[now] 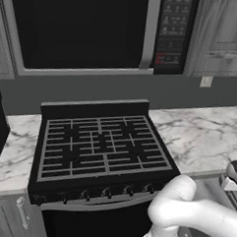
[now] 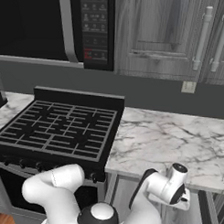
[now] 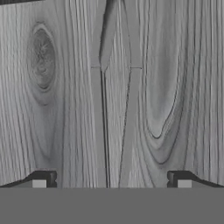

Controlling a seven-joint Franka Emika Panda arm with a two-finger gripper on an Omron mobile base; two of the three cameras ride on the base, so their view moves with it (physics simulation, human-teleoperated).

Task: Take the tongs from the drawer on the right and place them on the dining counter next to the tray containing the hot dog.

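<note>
The claw [image 3: 111, 183] is held wide apart with nothing in it, and it is pointed down at the grey wood bottom of the open drawer. The claw is seen low down, under the edge of the marble worktop [image 2: 176, 143] to the right of the black stove [image 2: 58, 130]. The tongs can be seen, lying inside the drawer, which is already open.
</note>
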